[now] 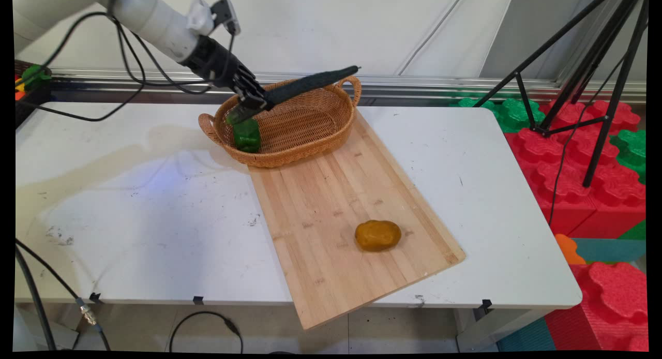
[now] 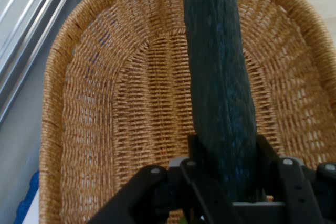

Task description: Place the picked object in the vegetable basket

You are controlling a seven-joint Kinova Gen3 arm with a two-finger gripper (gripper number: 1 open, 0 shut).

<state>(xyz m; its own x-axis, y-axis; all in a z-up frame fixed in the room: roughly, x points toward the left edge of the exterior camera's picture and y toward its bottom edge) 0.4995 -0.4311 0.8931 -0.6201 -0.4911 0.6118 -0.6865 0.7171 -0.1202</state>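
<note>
My gripper [image 1: 254,103] is shut on one end of a long dark green cucumber [image 1: 310,83], holding it in the air above the wicker basket [image 1: 331,134]. The cucumber slants up to the right, its far tip over the basket's right handle. In the hand view the cucumber [image 2: 218,77] runs straight up from between the fingers [image 2: 197,174], with the basket's woven floor [image 2: 142,119] behind it. A green bell pepper [image 1: 246,135] lies in the basket's left end, just under the gripper.
The basket stands on the far end of a long wooden cutting board [image 1: 336,214] that overhangs the table's near edge. A brown potato [image 1: 378,235] lies on the board's near part. A black tripod [image 1: 579,90] and red and green foam blocks [image 1: 574,157] stand to the right of the table.
</note>
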